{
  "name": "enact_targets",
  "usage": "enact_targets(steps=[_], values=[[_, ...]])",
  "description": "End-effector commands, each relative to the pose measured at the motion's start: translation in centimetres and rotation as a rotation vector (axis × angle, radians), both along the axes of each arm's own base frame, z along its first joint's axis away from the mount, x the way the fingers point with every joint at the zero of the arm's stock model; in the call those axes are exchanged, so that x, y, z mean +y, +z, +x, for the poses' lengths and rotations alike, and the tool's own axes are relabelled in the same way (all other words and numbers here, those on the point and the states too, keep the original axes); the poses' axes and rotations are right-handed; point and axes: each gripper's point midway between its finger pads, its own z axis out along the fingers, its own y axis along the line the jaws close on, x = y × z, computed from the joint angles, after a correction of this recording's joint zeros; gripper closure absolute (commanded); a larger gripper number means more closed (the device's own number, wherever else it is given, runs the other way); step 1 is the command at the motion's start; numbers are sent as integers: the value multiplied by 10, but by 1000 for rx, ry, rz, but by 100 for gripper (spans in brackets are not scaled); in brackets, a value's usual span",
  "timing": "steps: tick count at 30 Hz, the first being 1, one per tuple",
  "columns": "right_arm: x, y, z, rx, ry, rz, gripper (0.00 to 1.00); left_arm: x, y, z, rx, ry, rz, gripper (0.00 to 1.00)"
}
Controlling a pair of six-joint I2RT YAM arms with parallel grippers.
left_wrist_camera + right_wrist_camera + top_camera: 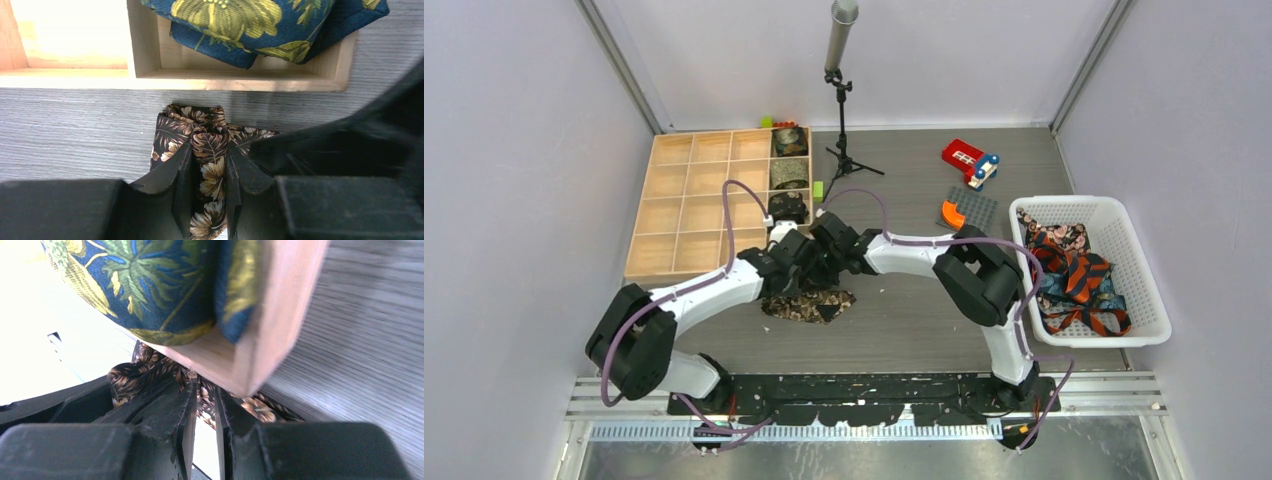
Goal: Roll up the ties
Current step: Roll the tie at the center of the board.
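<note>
Both jaws pinch brown tie (197, 125) (apparently).

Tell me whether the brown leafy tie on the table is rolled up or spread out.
Partly rolled: the brown tie is folded and pinched in the left gripper, the rest lying loose.

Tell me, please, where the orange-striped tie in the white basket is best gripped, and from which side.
Pinch a strand of the orange-striped tie where it lies uppermost, coming straight down: the walls of the white basket block a sideways approach.
</note>
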Motion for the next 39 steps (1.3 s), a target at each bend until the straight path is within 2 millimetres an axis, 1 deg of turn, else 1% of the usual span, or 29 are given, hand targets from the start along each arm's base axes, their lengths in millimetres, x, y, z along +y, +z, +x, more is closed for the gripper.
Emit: enact_targets(steps=[1,5,8,14,19,22,32,37,39], values=[[-20,39,12,-79,-25,10,75,-14,0,8,-24,-3,-8,92],[-43,38,15,-91,-44,-30,74,-20,-2,7,-17,-21,7,92],[-55,38,12,-96,-48,-44,74,-25,-4,6,-12,-32,6,90],[-68,35,2,-90,-48,-57,74,-31,-4,5,-10,-42,-2,74],[-69,39,-1,-92,-50,-39,74,-37,0,4,-15,-49,-11,63],[-69,42,-2,-93,-50,-28,74,-39,3,3,-19,-56,-14,58],[-64,49,0,-93,-62,4,74,-43,16,2,-39,-69,-29,50],[-59,55,-1,-92,-57,37,74,-43,21,0,-54,-66,-46,46],[-56,58,-2,-90,-54,58,72,-43,24,0,-61,-68,-53,44]])
